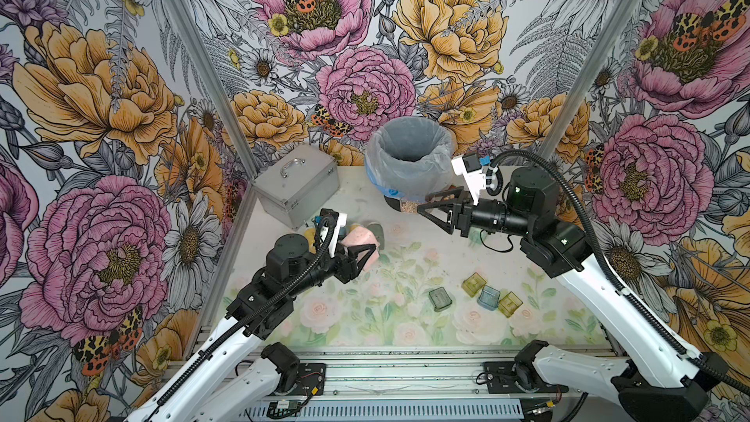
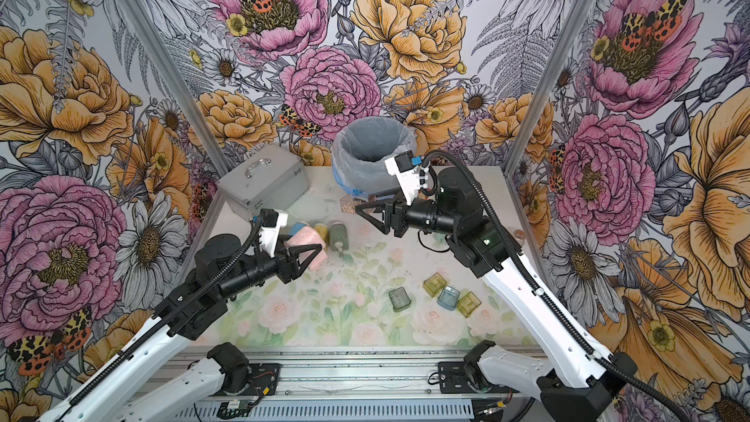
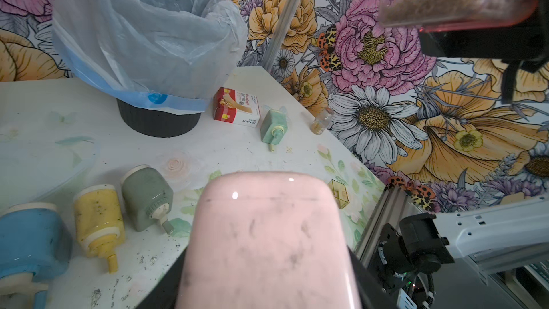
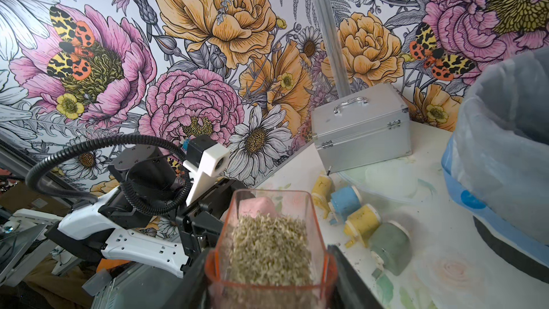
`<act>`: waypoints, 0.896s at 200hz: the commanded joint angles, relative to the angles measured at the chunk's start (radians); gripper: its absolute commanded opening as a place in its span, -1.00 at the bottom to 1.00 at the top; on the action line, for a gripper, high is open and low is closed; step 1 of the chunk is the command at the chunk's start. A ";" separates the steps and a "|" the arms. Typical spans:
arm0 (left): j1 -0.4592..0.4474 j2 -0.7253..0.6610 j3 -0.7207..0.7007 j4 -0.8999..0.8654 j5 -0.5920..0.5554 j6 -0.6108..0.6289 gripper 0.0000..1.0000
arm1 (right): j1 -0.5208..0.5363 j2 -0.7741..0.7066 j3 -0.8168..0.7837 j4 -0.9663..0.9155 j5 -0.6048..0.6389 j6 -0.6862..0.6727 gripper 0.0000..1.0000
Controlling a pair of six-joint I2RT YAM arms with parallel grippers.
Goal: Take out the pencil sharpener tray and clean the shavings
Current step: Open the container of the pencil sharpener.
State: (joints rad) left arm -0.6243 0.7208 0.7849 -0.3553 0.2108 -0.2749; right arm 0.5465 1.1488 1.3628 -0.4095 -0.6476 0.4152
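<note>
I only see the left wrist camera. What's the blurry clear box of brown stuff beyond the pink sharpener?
Observer: The sharpener tray, heaped with shavings, pinched between the fingers of the right gripper.
Operator: Is it over the bin?
Observer: Not yet. In both top views it hangs in front of the bin, short of the opening.
Operator: Anything on the left that I'm missing?
Observer: A shut silver case stands at the far left, handle on top.
</note>
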 commanded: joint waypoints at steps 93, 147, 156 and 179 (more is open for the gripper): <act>-0.081 0.053 0.018 0.024 -0.291 -0.008 -0.60 | -0.064 0.165 0.195 0.017 -0.038 0.063 0.00; -0.084 0.103 0.033 0.075 -0.313 0.011 -0.59 | -0.123 0.304 0.311 0.018 -0.063 0.151 -0.01; -0.085 0.119 0.036 0.087 -0.312 0.013 -0.56 | -0.130 0.326 0.328 0.019 -0.063 0.168 -0.01; -0.089 0.159 0.046 0.105 -0.318 0.018 -0.55 | -0.149 0.375 0.363 0.018 -0.063 0.207 -0.01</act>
State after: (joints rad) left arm -0.7033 0.8532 0.7879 -0.3275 -0.0788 -0.2806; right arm 0.4152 1.4818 1.6718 -0.4080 -0.6945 0.5613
